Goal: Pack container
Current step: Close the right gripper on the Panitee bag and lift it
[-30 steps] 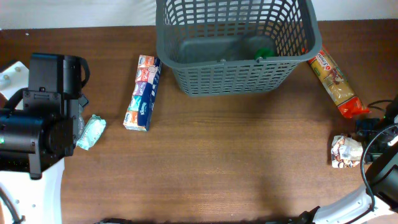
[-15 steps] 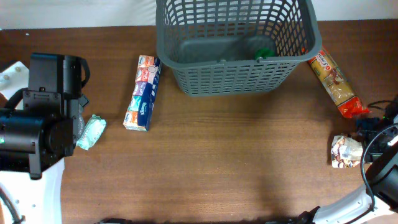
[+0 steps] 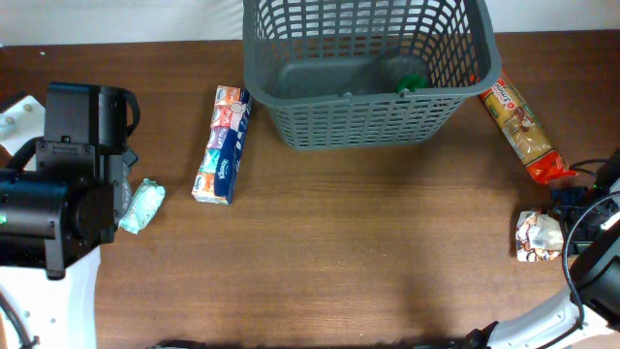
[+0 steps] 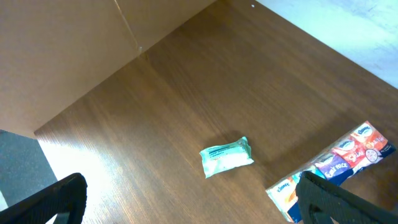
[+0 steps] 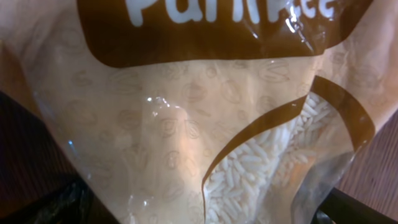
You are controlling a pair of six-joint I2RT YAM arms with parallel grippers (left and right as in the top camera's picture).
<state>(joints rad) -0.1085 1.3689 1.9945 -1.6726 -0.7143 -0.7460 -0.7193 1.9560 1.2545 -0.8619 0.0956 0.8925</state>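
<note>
The container (image 3: 368, 116), a large dark grey lattice basket, stands at the table's far middle, with a green item (image 3: 411, 82) inside it. A bag of rice (image 3: 520, 121) lies near the right edge and fills the right wrist view (image 5: 205, 112). My right gripper (image 5: 205, 214) is open, its dark fingers (image 5: 56, 205) low on either side of the bag. My left gripper (image 4: 193, 208) is open above bare table. A small teal packet (image 4: 227, 157) lies ahead of it, and a tissue pack (image 4: 339, 163) sits by its right finger (image 4: 329, 199).
The tissue pack (image 3: 223, 145) lies left of the basket, the teal packet (image 3: 141, 206) beside the left arm (image 3: 58, 204). The bag of rice (image 3: 538, 236) lies near the right edge by the right arm (image 3: 591, 242). Bare brown table spans the middle.
</note>
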